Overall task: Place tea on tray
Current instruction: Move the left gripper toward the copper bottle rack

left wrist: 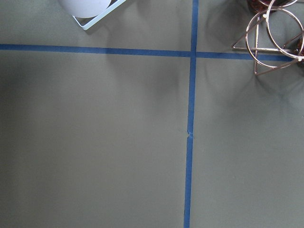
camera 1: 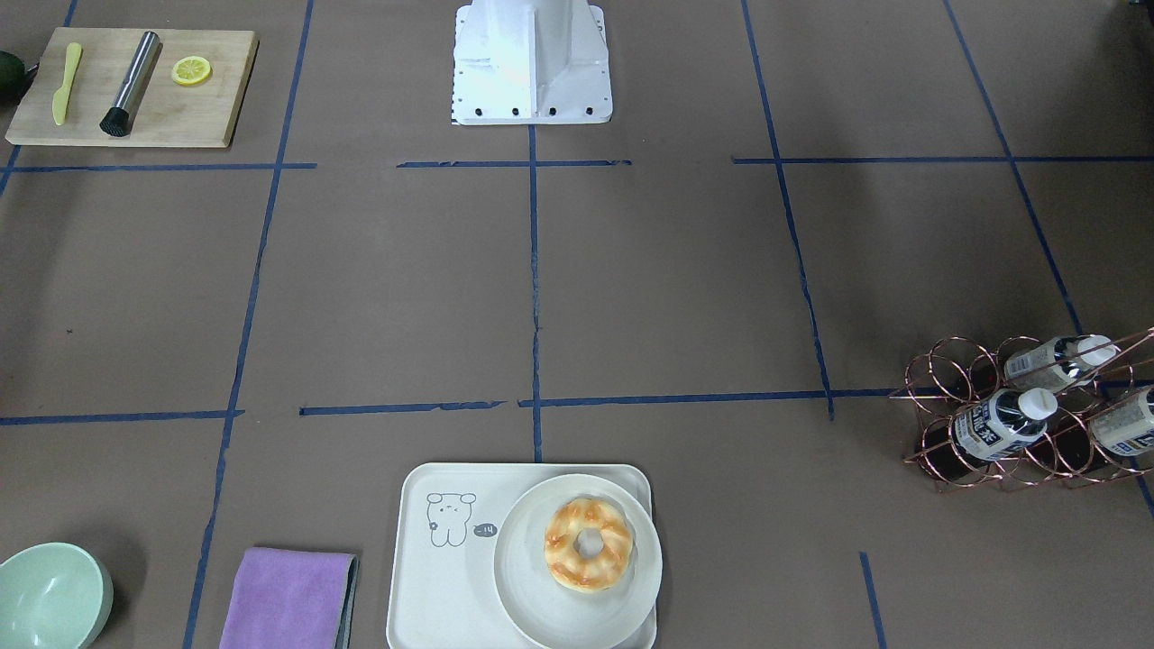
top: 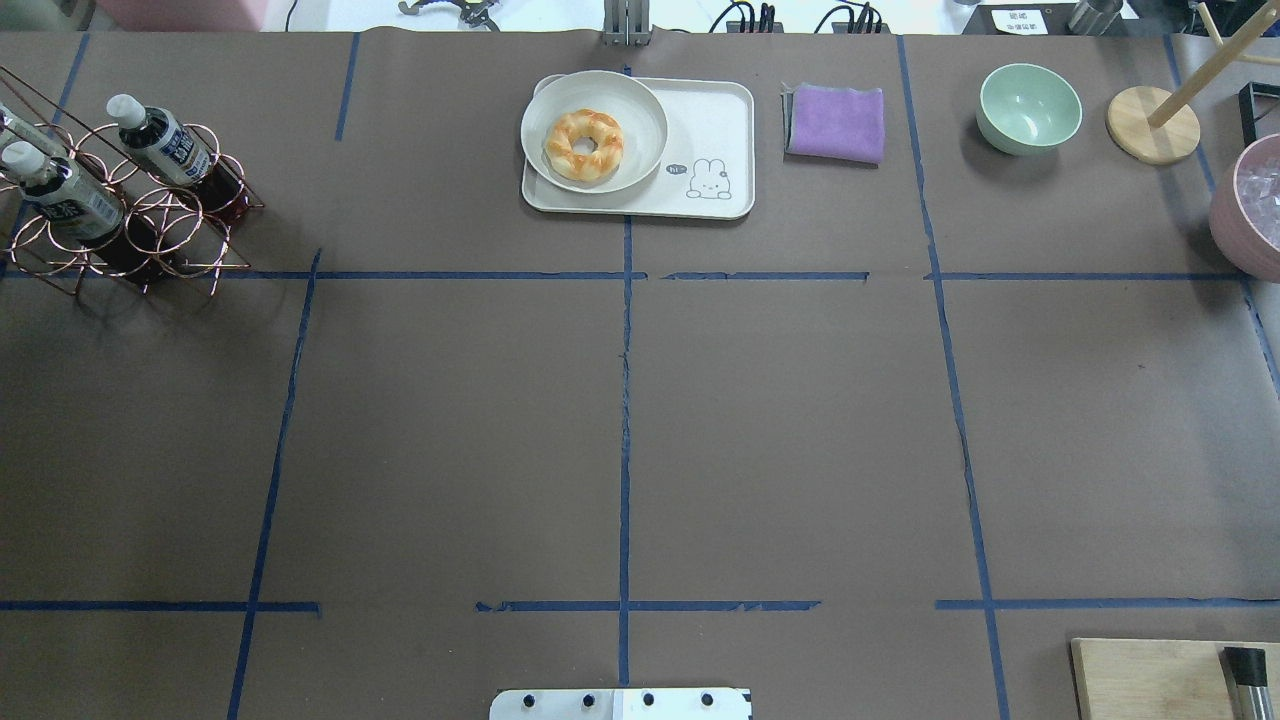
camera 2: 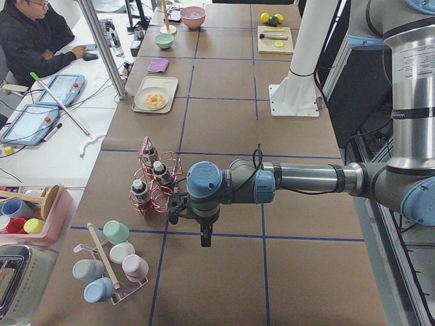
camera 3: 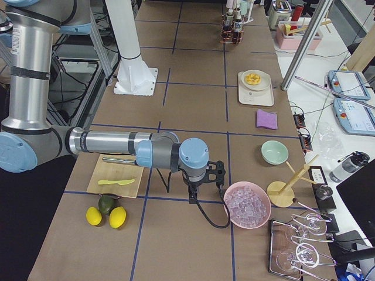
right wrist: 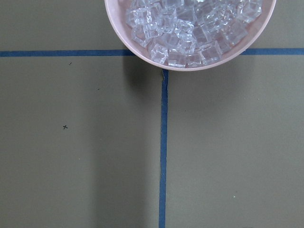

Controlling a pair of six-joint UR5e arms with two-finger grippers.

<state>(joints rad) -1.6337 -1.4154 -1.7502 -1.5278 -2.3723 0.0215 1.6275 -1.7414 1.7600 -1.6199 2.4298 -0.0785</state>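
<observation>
The tea (top: 162,140) lies tilted in the wire rack (top: 150,240) at the counter's (top: 800,420) far left, well apart from the tray (top: 715,115), and I cannot tell if the left tool (camera 2: 205,238) or right tool (camera 3: 192,197) is wide or narrow

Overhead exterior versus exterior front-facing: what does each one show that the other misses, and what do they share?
Only the overhead view shows the pink bowl of ice cubes and the round wooden stand base. Only the front-facing view shows the lemon slice and the yellow knife. Both show the tray, the plate with the doughnut, the purple cloth, the green bowl, the copper wire rack holding tea bottles, and the wooden board with the metal muddler.
</observation>
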